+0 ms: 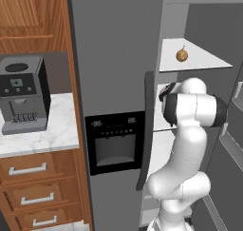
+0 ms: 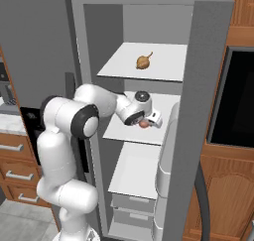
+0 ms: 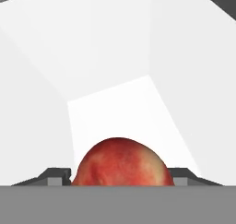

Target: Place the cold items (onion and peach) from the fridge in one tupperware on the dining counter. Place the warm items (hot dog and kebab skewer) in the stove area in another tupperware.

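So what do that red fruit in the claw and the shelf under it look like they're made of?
Both are rendered, so only by look. The peach: soft fruit skin, matte, mottled red and yellow with no glare. The fridge shelf: plain white, smooth and flat with no grain, most likely plastic or coated metal; the look leaves that open.

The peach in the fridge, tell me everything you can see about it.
The peach is round and red with yellowish blotches and a smooth skin. It sits on the white middle shelf of the open fridge, a shelf below the onion. The hand is around it, one dark fingertip at each side; actual contact is hard to confirm.
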Tool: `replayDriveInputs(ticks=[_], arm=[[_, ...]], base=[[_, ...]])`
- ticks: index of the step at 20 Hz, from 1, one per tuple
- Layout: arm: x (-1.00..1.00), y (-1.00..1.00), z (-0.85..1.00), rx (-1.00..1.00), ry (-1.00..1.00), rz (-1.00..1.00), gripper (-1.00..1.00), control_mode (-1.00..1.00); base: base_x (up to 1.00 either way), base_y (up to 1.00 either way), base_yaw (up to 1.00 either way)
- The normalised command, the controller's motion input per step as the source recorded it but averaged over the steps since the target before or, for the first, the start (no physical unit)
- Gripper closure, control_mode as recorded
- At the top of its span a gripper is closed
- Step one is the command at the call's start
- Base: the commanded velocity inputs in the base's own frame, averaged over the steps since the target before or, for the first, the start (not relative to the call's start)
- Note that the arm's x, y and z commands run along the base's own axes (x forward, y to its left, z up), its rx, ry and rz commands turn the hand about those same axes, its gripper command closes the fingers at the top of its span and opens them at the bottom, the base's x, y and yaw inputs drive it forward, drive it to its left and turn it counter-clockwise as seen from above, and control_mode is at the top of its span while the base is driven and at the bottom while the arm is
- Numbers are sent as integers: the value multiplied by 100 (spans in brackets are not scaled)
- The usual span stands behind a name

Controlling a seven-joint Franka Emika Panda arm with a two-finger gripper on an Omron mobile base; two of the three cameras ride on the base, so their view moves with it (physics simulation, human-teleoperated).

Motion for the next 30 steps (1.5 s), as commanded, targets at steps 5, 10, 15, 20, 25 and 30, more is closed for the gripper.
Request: replayDriveInputs(ticks=[5,10,15,20,25,30], arm=[[-76,0,63,0,-13,0,100,-100],[-69,0,87,0,0,0,100,-100],[-62,0,99,0,4,0,100,-100],[-67,0,89,0,6,0,100,-100],[-76,10,70,0,9,0,100,-100],[-76,27,57,0,11,0,100,-100]], base=[[0,0,0],[0,0,0],[0,0,0],[0,0,0],[0,0,0],[0,0,0]])
